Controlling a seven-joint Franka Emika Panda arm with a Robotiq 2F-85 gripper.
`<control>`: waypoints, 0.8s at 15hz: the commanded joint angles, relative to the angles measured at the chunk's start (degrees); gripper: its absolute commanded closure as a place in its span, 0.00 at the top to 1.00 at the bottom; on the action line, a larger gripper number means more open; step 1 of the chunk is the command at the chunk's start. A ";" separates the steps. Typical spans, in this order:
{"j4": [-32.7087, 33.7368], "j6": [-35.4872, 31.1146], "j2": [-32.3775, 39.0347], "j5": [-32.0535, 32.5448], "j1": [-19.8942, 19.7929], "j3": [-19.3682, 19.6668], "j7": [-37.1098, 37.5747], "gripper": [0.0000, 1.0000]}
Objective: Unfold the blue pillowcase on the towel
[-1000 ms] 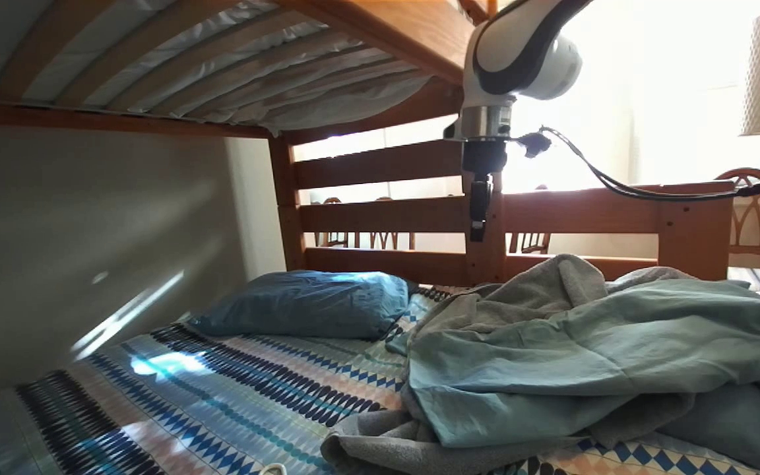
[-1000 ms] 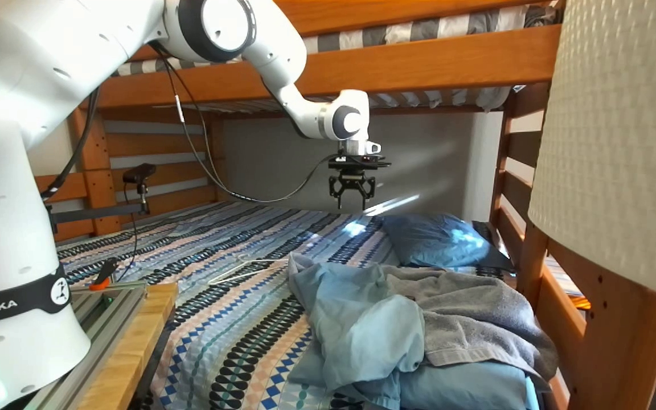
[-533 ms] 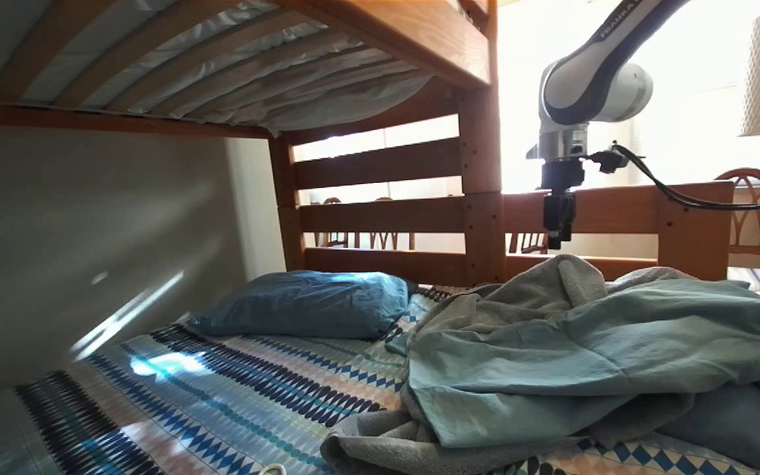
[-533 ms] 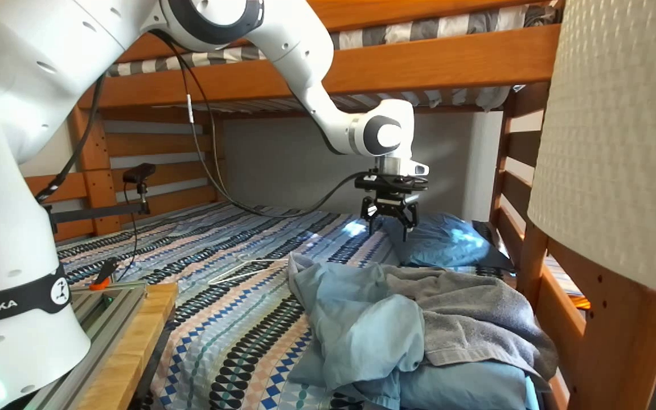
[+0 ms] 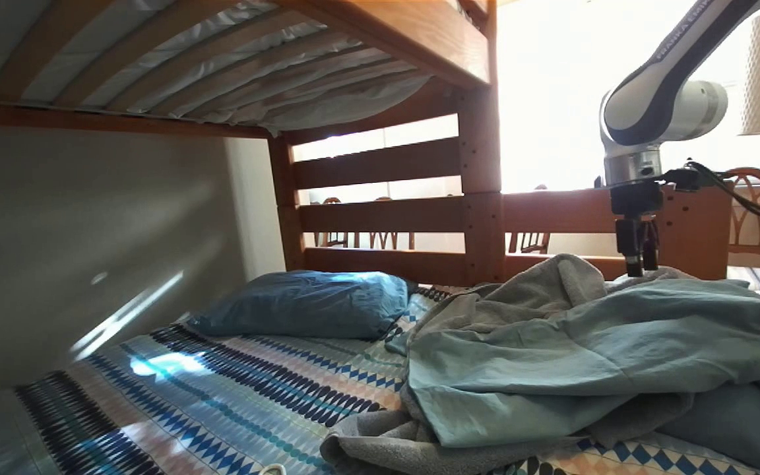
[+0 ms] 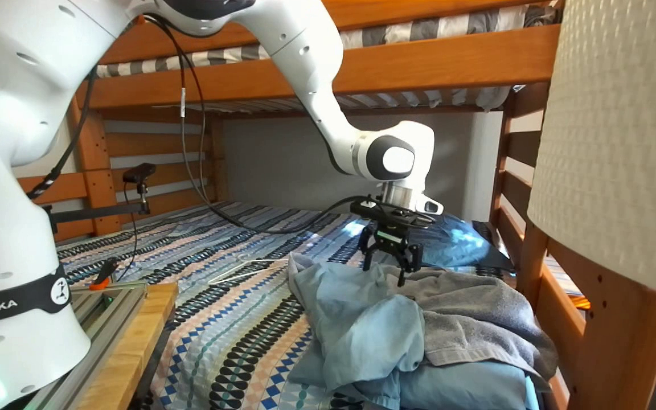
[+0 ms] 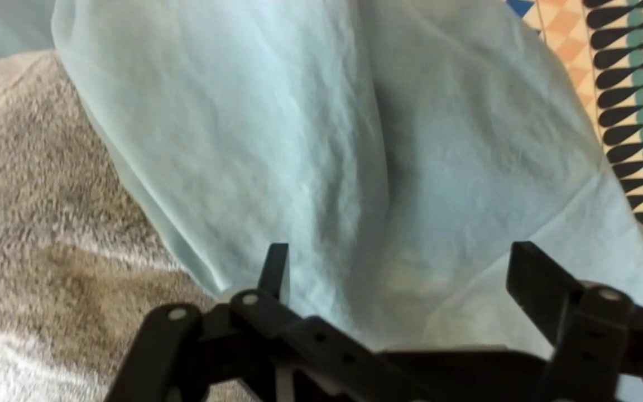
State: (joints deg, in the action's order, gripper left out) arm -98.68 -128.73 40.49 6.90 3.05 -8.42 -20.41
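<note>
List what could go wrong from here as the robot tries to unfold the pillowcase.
The open gripper could pinch the gray towel too, since the blue pillowcase lies over part of it. The pillowcase also looks rumpled and folded over itself, so closing may catch several layers.

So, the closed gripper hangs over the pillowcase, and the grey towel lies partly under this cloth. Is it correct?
Not fully: the gripper is open, not closed; the wrist view shows its fingers wide apart. It does hang over the pillowcase, and the grey towel does lie partly under that cloth.
</note>
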 commanded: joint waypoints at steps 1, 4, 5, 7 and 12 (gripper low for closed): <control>-5.08 4.05 -3.25 -0.16 -1.58 -0.45 -3.95 1.00; -5.77 3.89 -3.89 3.88 0.03 1.17 -4.36 1.00; -5.42 3.45 -3.98 5.58 0.67 1.45 -4.60 1.00; -3.93 4.11 -3.74 8.26 1.60 1.75 -4.87 1.00; 1.85 5.58 -0.47 11.50 2.62 1.50 -8.14 1.00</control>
State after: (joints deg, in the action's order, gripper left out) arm -100.66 -125.19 37.98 16.12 4.79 -7.46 -25.98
